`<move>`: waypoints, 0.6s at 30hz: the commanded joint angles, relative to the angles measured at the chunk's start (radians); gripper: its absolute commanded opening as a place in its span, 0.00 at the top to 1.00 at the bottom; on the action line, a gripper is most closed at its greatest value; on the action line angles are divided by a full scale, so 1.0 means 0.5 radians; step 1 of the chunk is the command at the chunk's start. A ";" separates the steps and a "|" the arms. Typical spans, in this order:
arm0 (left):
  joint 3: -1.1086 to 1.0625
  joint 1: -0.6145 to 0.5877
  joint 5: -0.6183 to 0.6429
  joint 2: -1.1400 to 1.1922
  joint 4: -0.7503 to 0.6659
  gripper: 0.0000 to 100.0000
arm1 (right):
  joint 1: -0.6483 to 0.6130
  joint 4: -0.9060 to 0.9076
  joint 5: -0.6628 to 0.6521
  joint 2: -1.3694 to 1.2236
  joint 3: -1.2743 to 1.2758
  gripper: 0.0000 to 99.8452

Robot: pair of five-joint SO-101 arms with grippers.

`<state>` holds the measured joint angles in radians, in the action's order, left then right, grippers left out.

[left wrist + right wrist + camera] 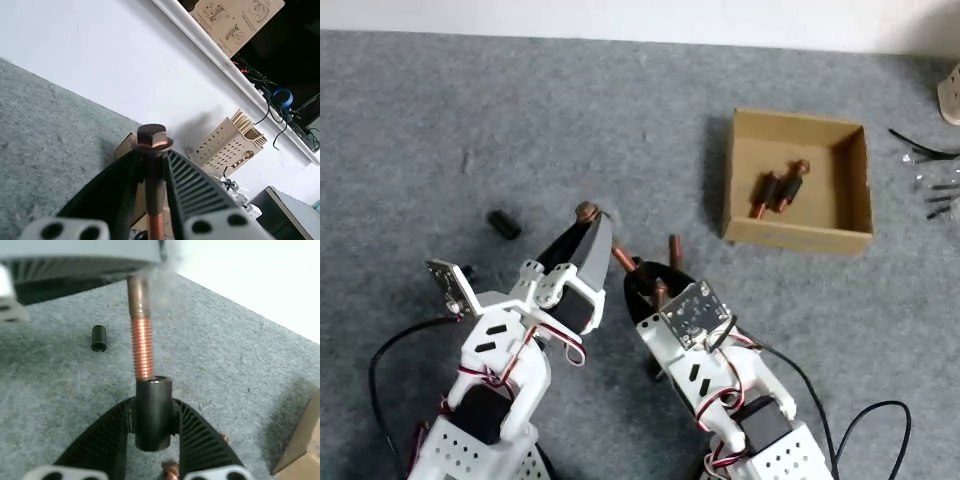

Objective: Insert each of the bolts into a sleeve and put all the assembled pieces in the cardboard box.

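Copper bolt sits just left of centre in the high view, pinched below its head by the left hand. Its threaded tip meets the mouth of the black sleeve, which the right hand clamps between both fingers.

The likeliest trouble is misalignment. If the bolt comes in at an angle, its threads could catch on the sleeve's rim and tilt the sleeve or push it out of the grip. The bolt might also swivel, since only its smooth shaft is held.

Counted:
- Two assembled pieces lie in the cardboard box at upper right.
- One bolt and one sleeve are held.
- One spare sleeve lies on the grey desk, left of centre.
- One loose bolt lies just above the right hand.
- A copper bit beside that hand may be another bolt, partly hidden.
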<state>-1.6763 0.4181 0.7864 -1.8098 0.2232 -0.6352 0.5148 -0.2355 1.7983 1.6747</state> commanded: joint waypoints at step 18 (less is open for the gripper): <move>-0.038 0.026 0.000 0.011 0.071 0.99 | -0.023 -0.005 0.015 0.041 0.278 0.99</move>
<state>-1.6763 0.4181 0.7864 -1.8190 0.2509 -0.6352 0.5163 -0.2355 1.7983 1.6747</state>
